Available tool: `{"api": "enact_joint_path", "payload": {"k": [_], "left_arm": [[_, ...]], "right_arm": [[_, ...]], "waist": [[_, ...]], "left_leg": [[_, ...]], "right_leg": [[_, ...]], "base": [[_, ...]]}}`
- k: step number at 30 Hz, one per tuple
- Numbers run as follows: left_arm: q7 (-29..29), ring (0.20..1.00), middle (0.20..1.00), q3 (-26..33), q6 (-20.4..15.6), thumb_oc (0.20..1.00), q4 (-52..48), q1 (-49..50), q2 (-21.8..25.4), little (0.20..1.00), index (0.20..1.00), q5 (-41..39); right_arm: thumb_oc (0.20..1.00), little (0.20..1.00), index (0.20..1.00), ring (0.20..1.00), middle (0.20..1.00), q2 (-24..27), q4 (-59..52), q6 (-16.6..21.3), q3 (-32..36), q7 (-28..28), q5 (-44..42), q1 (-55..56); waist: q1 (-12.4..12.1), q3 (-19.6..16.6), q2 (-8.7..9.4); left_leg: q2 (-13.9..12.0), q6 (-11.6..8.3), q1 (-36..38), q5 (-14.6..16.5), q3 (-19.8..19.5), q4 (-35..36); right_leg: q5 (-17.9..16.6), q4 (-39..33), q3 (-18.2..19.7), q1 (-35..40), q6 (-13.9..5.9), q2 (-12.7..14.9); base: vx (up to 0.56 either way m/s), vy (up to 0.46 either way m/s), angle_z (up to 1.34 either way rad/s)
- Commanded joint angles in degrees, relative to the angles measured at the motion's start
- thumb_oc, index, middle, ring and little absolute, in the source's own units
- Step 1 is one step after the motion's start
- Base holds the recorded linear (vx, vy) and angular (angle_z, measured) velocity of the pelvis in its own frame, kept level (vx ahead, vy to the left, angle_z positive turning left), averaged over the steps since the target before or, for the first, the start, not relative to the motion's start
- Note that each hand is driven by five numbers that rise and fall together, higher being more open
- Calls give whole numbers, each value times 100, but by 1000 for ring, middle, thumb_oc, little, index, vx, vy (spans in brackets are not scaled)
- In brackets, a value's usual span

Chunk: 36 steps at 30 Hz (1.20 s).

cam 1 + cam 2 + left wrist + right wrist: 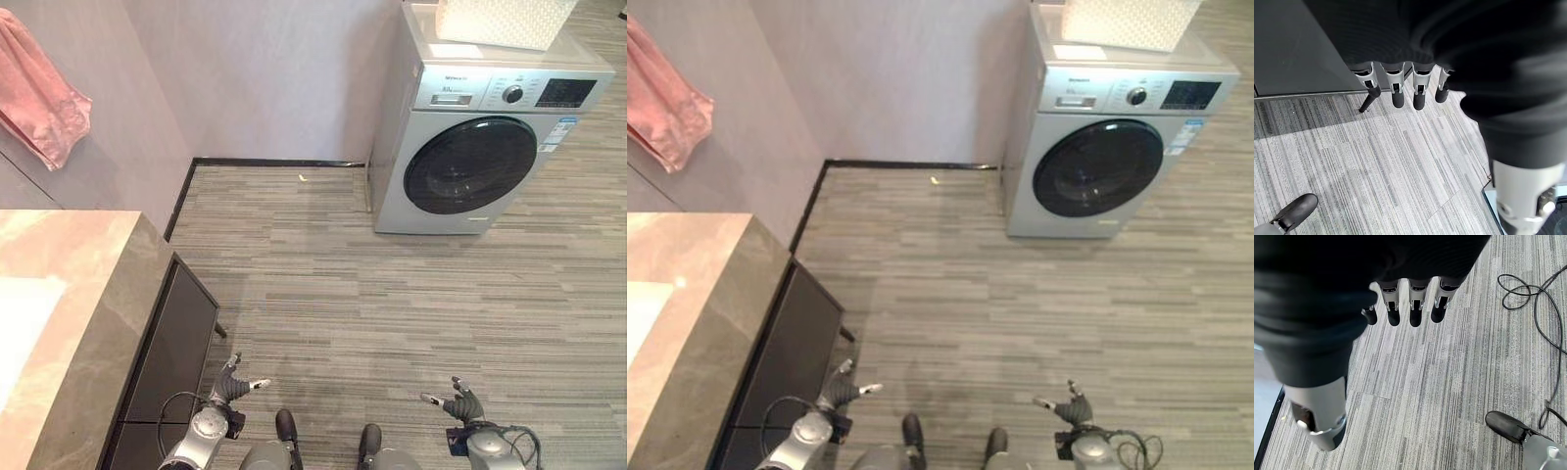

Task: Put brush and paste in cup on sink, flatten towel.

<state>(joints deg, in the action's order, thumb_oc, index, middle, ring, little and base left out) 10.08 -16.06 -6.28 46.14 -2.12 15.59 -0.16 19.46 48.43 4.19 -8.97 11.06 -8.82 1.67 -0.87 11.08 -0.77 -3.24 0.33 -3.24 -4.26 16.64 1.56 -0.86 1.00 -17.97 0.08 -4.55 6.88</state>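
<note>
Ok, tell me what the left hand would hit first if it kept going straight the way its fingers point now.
Probably the grey striped floor. The left hand hangs low with straight fingers aimed downward, holding nothing. The dark cabinet front under the brown stone counter lies just to the left of the hand, but depth is unclear, so it might brush that instead.

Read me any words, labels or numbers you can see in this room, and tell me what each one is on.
None can be read.
Washing machine control panel: a small badge, print beside the dial and a dark display, all too small to read.
Washing machine front, by the door: a blue sticker, print too small to read.
Pink towel, countertop, white basket: no text.
</note>
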Motion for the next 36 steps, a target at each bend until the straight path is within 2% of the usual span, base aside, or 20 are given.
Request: {"api": "enact_joint_path", "payload": {"k": [1,3,6,7,8,9,10,11,13,18,21,23,24,25,26,28,31,32,34,36], "left_arm": [[0,1000,1000,79,-90,1000,-92,-222,154,1000,1000,-159],[33,1000,1000,154,-95,1000,-62,-214,195,1000,1000,-197],[51,1000,1000,144,-93,1000,-72,-213,218,1000,1000,-182],[56,1000,1000,113,-82,1000,-54,-236,239,1000,1000,-103],[79,1000,1000,145,-84,1000,-18,-268,275,1000,1000,-49],[80,1000,1000,145,-85,1000,-17,-266,274,1000,1000,-49],[136,1000,1000,154,-93,1000,169,-394,232,1000,1000,7],[137,1000,1000,155,-97,1000,176,-397,229,1000,1000,8],[179,1000,1000,207,-121,1000,379,-496,207,1000,1000,77],[197,1000,1000,210,-128,1000,478,-443,220,1000,1000,129],[233,1000,1000,108,-57,1000,825,-418,112,1000,1000,321],[243,1000,1000,90,-71,1000,853,-412,100,1000,1000,325],[236,1000,1000,77,-54,1000,885,-413,95,1000,1000,335],[208,1000,1000,8,-24,1000,942,-480,86,1000,1000,387],[229,1000,1000,12,-7,1000,915,-533,101,1000,1000,375],[280,1000,1000,59,16,1000,906,-579,124,1000,1000,295],[339,1000,1000,132,15,1000,875,-708,72,1000,1000,179],[332,1000,1000,140,12,1000,851,-694,72,1000,1000,178],[326,1000,1000,141,16,1000,788,-702,86,1000,1000,201],[317,1000,1000,175,21,1000,861,-679,112,1000,1000,341]], "right_arm": [[1000,1000,1000,1000,1000,-22,-243,230,72,41,-100,-322],[1000,1000,1000,1000,1000,-72,-637,259,42,-24,-181,-331],[1000,1000,1000,1000,1000,-87,-785,301,52,-15,-260,-301],[1000,1000,1000,1000,1000,-84,-935,333,43,-16,-262,-280],[1000,1000,1000,1000,1000,-66,-1269,376,12,-41,-287,-229],[1000,1000,1000,1000,1000,-65,-1275,373,12,-41,-287,-224],[1000,1000,1000,1000,1000,-54,-1284,419,-29,2,-279,-254],[1000,1000,1000,1000,1000,-53,-1289,416,-30,4,-278,-252],[1000,1000,1000,1000,1000,-97,-1306,388,-90,23,-180,-255],[1000,1000,1000,1000,1000,-69,-1295,331,-67,-33,-53,-134],[1000,1000,1000,1000,1000,85,-1385,259,-140,-21,342,19],[1000,1000,1000,1000,1000,134,-1482,271,-147,-43,373,78],[1000,1000,1000,1000,1000,187,-1480,283,-169,-84,390,94],[1000,1000,1000,1000,1000,263,-1448,302,-167,-47,415,118],[1000,1000,1000,1000,1000,317,-1469,304,-135,-32,412,118],[1000,1000,1000,1000,1000,362,-1493,297,-68,9,370,184],[1000,1000,1000,1000,1000,448,-1567,244,72,72,431,298],[1000,1000,1000,1000,1000,474,-1606,244,163,88,428,395],[1000,1000,1000,1000,1000,505,-1720,245,202,79,447,449],[1000,1000,1000,1000,1000,575,-1856,262,160,34,635,504]], "waist": [[-81,186,150],[-16,297,106],[46,315,110],[96,322,124],[122,314,157],[127,317,148],[232,328,186],[230,329,175],[376,343,169],[579,207,178],[706,-54,4],[735,-83,4],[727,-95,-15],[667,-50,91],[654,3,186],[626,72,294],[495,196,382],[470,191,356],[409,203,376],[233,209,341]], "left_leg": [[379,233,142,787,-296,-507],[347,292,274,762,-239,-351],[382,303,377,781,-220,-230],[421,281,438,801,-243,-170],[472,232,534,871,-214,-116],[463,229,543,873,-220,-116],[486,127,655,1018,-285,-149],[474,125,658,1032,-283,-157],[381,-39,1053,1258,-410,-159],[288,-172,1578,1392,-720,-156],[-193,-424,1736,921,-1006,-447],[-253,-461,1653,727,-1075,-627],[-381,-548,1489,394,-1084,-1049],[-591,-567,971,-228,-1005,-1985],[-733,-562,740,-382,-840,-2555],[-951,-537,539,-406,-442,-2944],[-1070,-563,-177,-34,297,-2689],[-1144,-703,-382,86,504,-2409],[-1035,-685,-667,62,588,-2002],[-818,-648,-911,-520,392,-773]], "right_leg": [[-211,1525,502,-595,-422,277],[-391,2020,482,-920,-482,265],[-381,2018,462,-1155,-473,160],[-294,1733,513,-1271,-407,20],[-335,1109,416,-1334,-350,140],[-347,1082,405,-1310,-348,130],[-699,322,507,-1579,-426,282],[-709,300,503,-1564,-428,269],[-1097,-296,699,-1924,-603,460],[-1292,-268,800,-1812,-633,410],[-1111,73,834,-1617,-360,-45],[-1045,86,808,-1558,-282,-135],[-948,89,751,-1461,-177,-257],[-733,-9,620,-1111,27,-354],[-601,-34,520,-936,154,-359],[-403,-105,418,-634,297,-415],[-228,-228,289,-210,225,-298],[-68,-234,274,-69,152,-301],[-1,-223,261,6,125,-280],[40,-277,262,252,82,-345]], "base": [[74,188,-18],[70,143,-14],[116,63,-7],[218,15,-6],[217,15,10],[342,-43,20],[203,-45,17],[341,-80,7],[477,-115,14],[441,-150,28],[459,-314,89],[235,-215,16],[272,-368,20],[378,-516,20],[399,-518,16],[295,-317,25],[278,-143,18],[345,-50,43],[243,9,47],[303,95,7]]}}
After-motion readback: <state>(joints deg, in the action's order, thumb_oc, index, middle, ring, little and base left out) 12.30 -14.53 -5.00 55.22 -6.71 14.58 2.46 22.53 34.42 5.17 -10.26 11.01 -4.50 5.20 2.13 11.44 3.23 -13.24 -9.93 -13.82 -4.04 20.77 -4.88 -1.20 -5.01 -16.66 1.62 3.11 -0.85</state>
